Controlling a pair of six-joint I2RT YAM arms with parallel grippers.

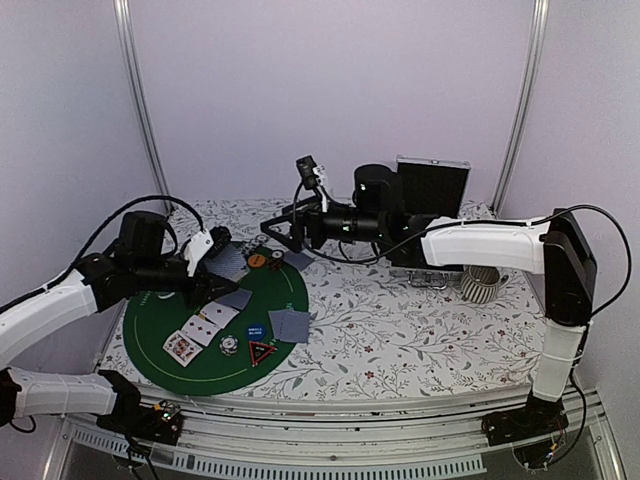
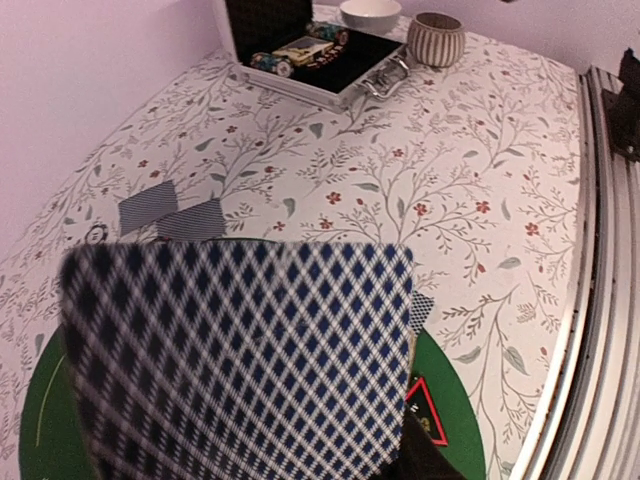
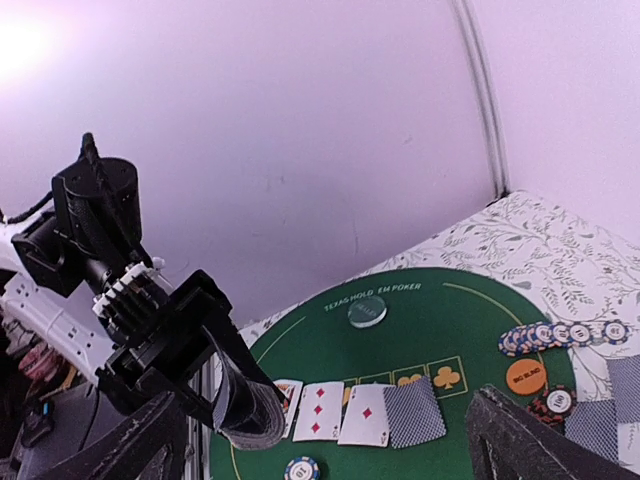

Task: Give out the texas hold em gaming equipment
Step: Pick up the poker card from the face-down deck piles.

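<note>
My left gripper (image 1: 207,264) is shut on a deck of grey-blue-backed playing cards (image 1: 227,262), held well above the green mat (image 1: 300,290). In the left wrist view the top card's back (image 2: 240,360) hides the fingers. From the right wrist the deck (image 3: 245,405) is bent. My right gripper (image 1: 283,240) is open and empty, above the mat's far edge, facing the left one. Three face-up cards (image 3: 345,410) and a face-down card (image 3: 415,410) lie in a row. A chip row (image 3: 560,335), an orange disc (image 3: 525,377) and a triangular marker (image 1: 262,352) lie on the mat.
The open silver-and-black case (image 1: 432,188) stands at the back, with a ribbed cup (image 1: 483,283) to its right and a white bowl (image 2: 370,12) beside it. Two face-down cards (image 1: 290,325) and a blue disc (image 1: 255,328) lie at the mat's right. Metal rails (image 1: 350,440) edge the table front.
</note>
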